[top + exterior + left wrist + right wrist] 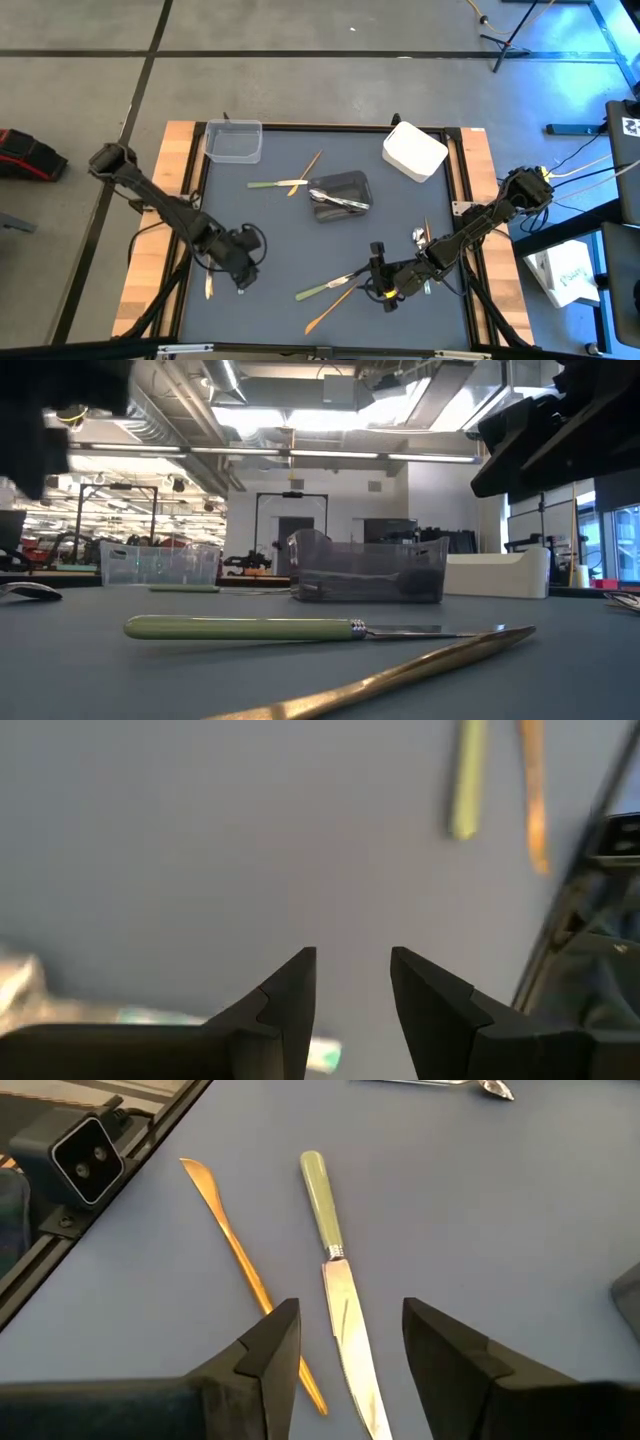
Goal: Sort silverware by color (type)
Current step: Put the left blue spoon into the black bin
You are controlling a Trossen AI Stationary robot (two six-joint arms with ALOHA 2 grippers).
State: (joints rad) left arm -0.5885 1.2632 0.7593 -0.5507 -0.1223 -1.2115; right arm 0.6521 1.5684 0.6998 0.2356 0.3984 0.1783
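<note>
Here the right gripper (345, 1350), fingers spread, hovers over the green-handled knife (335, 1270); lower squarely astride its blade, clear of the tan utensil (240, 1260).

A clear tub (234, 141), dark tub (340, 195) and white tub (414, 151) stand on the table (270, 250).

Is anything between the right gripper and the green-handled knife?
Nothing visible. The right gripper hangs open directly over the knife blade; the gold utensil lies beside it, passing under one finger.
</note>
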